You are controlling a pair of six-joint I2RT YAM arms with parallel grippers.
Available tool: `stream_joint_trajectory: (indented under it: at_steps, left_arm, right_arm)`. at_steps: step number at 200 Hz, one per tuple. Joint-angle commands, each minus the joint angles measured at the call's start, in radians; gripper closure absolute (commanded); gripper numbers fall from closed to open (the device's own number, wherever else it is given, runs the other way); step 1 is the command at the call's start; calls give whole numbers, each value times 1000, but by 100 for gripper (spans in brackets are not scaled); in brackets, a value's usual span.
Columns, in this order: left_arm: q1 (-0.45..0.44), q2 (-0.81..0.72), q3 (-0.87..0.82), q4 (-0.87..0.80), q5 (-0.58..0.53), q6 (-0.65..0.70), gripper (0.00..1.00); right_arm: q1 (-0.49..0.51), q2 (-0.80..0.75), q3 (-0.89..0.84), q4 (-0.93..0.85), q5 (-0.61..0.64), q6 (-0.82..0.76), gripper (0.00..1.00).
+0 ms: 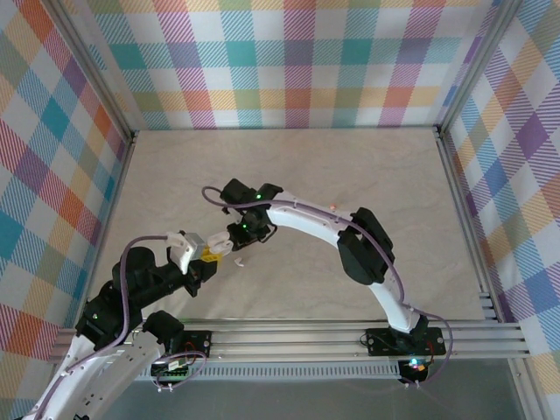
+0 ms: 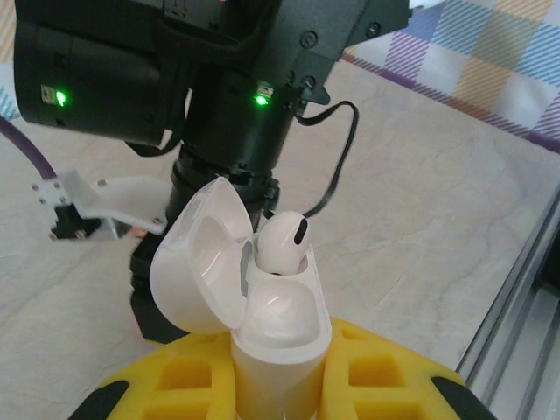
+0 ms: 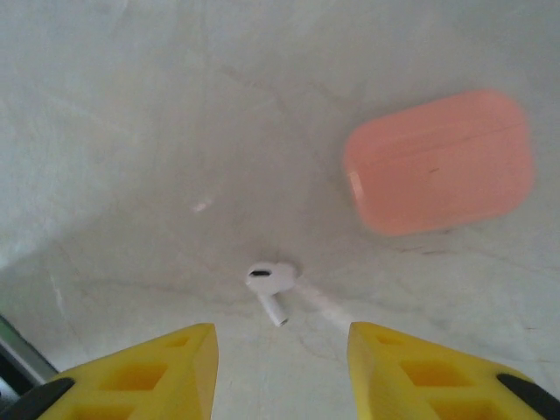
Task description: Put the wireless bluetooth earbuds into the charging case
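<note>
- Wireless bluetooth earbuds (image 3: 269, 280): two white ones are in sight; the seated earbud (image 2: 282, 245) stands stem-down in the white charging case (image 2: 278, 328), its rounded head proud of the rim; the loose earbud (image 1: 239, 261) lies on its side on the tabletop (image 1: 394, 175), left of the middle and nearer the near edge, apart from the closed pink case (image 3: 437, 162).
- The left gripper (image 2: 280, 385) is clamped on the charging case's lower body, holding it upright with the lid (image 2: 197, 258) swung open; the right gripper (image 3: 280, 350) hangs above the loose earbud, fingers parted and empty.
- Likely step: fetching the loose earbud; better to pinch the bulb across its width, not the thin stem; come down square; then enter the case stem first, beside the seated earbud.
- Both look glossy, tiny and slippery; a light, centred grip seems wise.
</note>
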Motion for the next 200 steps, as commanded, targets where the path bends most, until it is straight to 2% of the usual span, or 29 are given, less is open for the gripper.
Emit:
stream_joint_trajectory:
  at_steps: [1, 76, 137, 200]
  left_arm:
    - [-4, -13, 36, -13, -31, 29, 100]
    - [-4, -20, 5, 33, 12, -8, 100]
    - [-4, -37, -15, 62, 57, -66, 100]
    - [-4, -81, -38, 62, 37, -60, 100]
  right_arm:
    - [8, 26, 26, -42, -53, -71, 56]
    - [20, 107, 48, -26, -114, -110, 54]
    - [28, 173, 127, -98, -46, -124, 53]
    - [55, 264, 285, -214, 4, -158, 54]
